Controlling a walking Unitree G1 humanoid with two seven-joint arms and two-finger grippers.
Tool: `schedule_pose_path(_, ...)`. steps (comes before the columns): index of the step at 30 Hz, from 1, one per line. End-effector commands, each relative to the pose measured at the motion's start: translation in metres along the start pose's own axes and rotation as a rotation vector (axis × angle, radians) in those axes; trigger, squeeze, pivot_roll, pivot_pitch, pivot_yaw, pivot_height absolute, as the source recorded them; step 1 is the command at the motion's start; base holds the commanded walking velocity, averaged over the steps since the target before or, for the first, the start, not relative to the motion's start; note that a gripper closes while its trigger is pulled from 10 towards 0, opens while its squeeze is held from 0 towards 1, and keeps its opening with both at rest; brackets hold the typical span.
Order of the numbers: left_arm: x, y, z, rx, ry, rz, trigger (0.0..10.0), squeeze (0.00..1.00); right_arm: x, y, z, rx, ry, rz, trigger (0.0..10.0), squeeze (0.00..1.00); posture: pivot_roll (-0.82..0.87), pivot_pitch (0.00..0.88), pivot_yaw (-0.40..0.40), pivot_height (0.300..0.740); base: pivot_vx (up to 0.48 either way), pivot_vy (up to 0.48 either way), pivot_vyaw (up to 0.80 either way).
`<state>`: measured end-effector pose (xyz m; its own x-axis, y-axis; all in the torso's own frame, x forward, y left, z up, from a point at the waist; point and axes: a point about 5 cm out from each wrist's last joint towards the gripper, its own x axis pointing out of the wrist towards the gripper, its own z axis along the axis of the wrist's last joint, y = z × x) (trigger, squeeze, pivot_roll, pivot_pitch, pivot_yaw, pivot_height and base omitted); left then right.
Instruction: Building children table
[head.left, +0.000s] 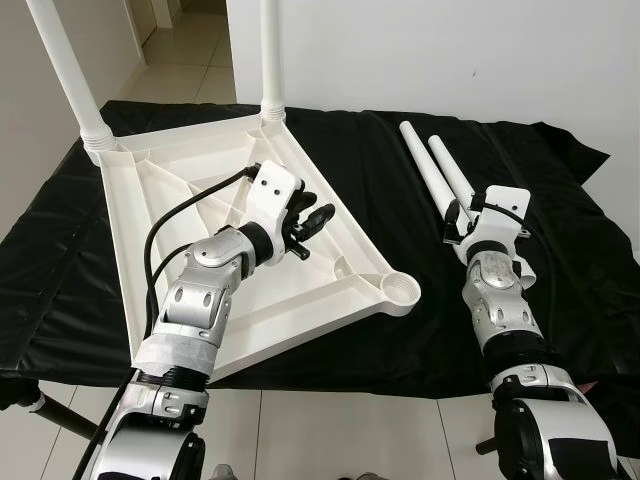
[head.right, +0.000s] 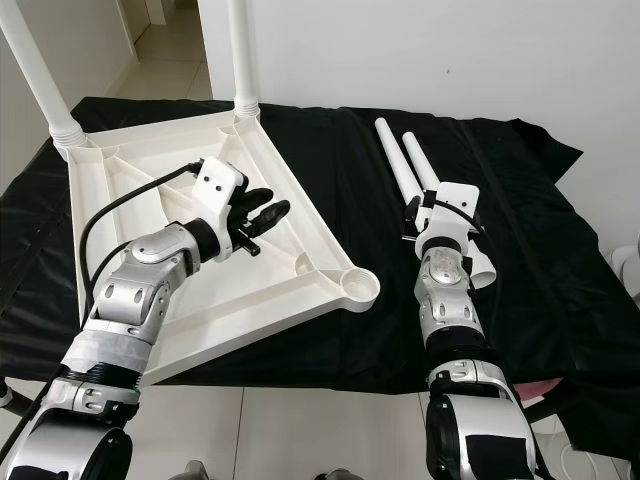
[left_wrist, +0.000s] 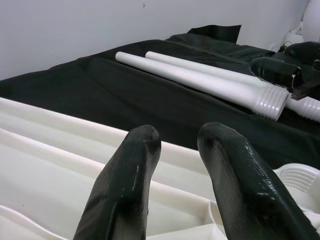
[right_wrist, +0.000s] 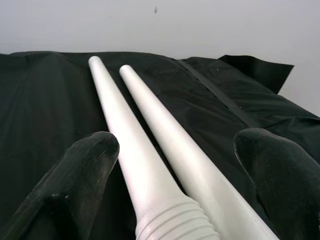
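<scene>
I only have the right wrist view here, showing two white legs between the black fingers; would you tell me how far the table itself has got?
Observer: The white tabletop lies upside down on the black cloth, with two legs already standing in its far corners.
Operator: Thank you. Is a socket free for the next leg?
Observer: Yes, the near corner socket, the one toward your arm, is empty.
Operator: And where is the left gripper?
Observer: The left gripper hovers over the tabletop's underside, fingers slightly apart, holding nothing.
Operator: And my right gripper?
Observer: The right gripper is open, hovering above both loose legs.
</scene>
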<state>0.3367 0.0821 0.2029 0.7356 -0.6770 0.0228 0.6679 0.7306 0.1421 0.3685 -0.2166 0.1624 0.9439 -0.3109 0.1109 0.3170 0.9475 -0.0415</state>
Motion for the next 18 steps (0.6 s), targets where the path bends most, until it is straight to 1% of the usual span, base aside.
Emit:
schedule_pose_path(1, 0.001, -0.005, -0.002, -0.005, 0.019, -0.002, 10.0, 0.00, -0.001, 0.000, -0.002, 0.016, 0.013, -0.027, 10.0, 0.00, 0.03, 0.012, -0.011, 0.740, 0.000, 0.000, 0.00)
schedule_pose_path(3, 0.001, -0.007, -0.003, -0.006, 0.023, -0.003, 10.0, 0.00, -0.003, -0.002, -0.004, 0.031, 0.015, -0.051, 10.0, 0.00, 0.03, 0.021, -0.005, 0.740, 0.000, 0.000, 0.00)
schedule_pose_path(6, -0.001, -0.008, -0.004, -0.006, 0.034, -0.008, 10.0, 0.00, -0.007, -0.008, -0.009, 0.068, 0.030, -0.127, 10.0, 0.00, 0.03, 0.038, 0.009, 0.740, 0.000, 0.000, 0.00)
schedule_pose_path(7, -0.001, -0.008, -0.004, -0.006, 0.034, -0.008, 10.0, 0.00, -0.007, -0.008, -0.009, 0.068, 0.030, -0.127, 10.0, 0.00, 0.03, 0.038, 0.009, 0.740, 0.000, 0.000, 0.00)
schedule_pose_path(9, -0.001, -0.008, -0.005, -0.010, 0.041, -0.013, 10.0, 0.00, -0.012, -0.013, -0.017, 0.111, 0.065, -0.196, 10.0, 0.00, 0.03, 0.044, 0.010, 0.740, 0.000, 0.000, 0.00)
schedule_pose_path(10, -0.001, -0.008, -0.005, -0.010, 0.041, -0.013, 10.0, 0.00, -0.012, -0.013, -0.017, 0.111, 0.065, -0.196, 10.0, 0.00, 0.03, 0.044, 0.010, 0.740, 0.000, 0.000, 0.00)
schedule_pose_path(11, -0.002, -0.008, -0.005, -0.012, 0.043, -0.012, 10.0, 0.00, -0.015, -0.016, -0.021, 0.134, 0.086, -0.236, 10.0, 0.00, 0.03, 0.049, 0.013, 0.740, 0.000, 0.000, 0.00)
schedule_pose_path(12, -0.002, -0.008, -0.005, -0.012, 0.043, -0.012, 10.0, 0.00, -0.015, -0.016, -0.021, 0.134, 0.086, -0.236, 10.0, 0.00, 0.03, 0.049, 0.013, 0.740, 0.000, 0.000, 0.00)
schedule_pose_path(13, -0.002, -0.007, -0.004, -0.012, 0.044, -0.011, 10.0, 0.00, -0.018, -0.017, -0.025, 0.162, 0.107, -0.266, 10.0, 0.00, 0.03, 0.051, 0.016, 0.740, 0.000, 0.000, 0.00)
schedule_pose_path(14, -0.002, -0.007, -0.004, -0.012, 0.046, -0.010, 10.0, 0.00, -0.021, -0.016, -0.029, 0.184, 0.122, -0.279, 10.0, 0.00, 0.04, 0.054, 0.017, 0.740, 0.000, 0.000, 0.00)
schedule_pose_path(18, -0.002, -0.007, -0.003, -0.011, 0.049, -0.010, 10.0, 0.00, -0.025, -0.015, -0.034, 0.198, 0.142, -0.278, 10.0, 0.00, 0.04, 0.055, 0.019, 0.740, 0.000, 0.000, 0.00)
